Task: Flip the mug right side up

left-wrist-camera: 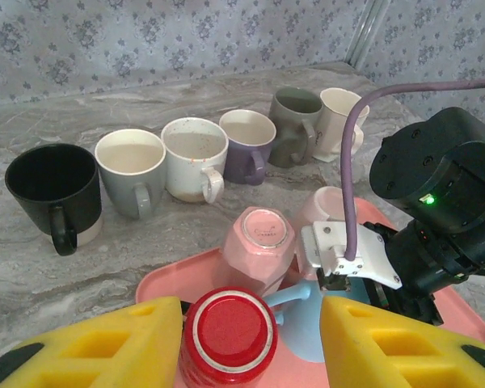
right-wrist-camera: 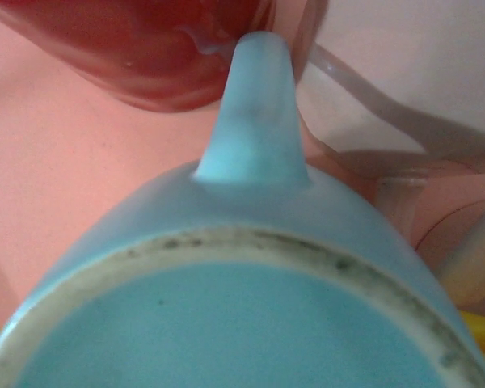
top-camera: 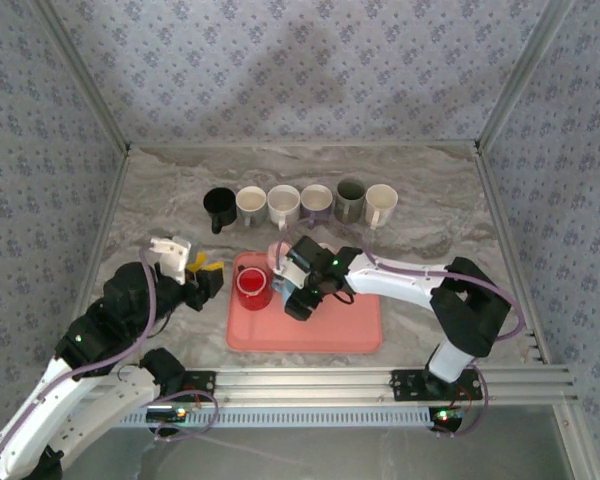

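We are viewing the blue mug (right-wrist-camera: 250, 323) sitting base-up on the pink tray (top-camera: 310, 338), handle toward the red mug (left-wrist-camera: 229, 331). The right tool (top-camera: 300, 300) is hovering over it, likely to grasp; it is wide open. The left tool (top-camera: 206, 268) is hanging part-open and empty over the counter (top-camera: 180, 190), probably keeping clear.

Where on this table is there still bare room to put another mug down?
Bare marble table runs behind the mug row and left of the black mug. The pink tray's near right part is free. Crowded: its far left corner, with red mug, pink mug, blue mug.
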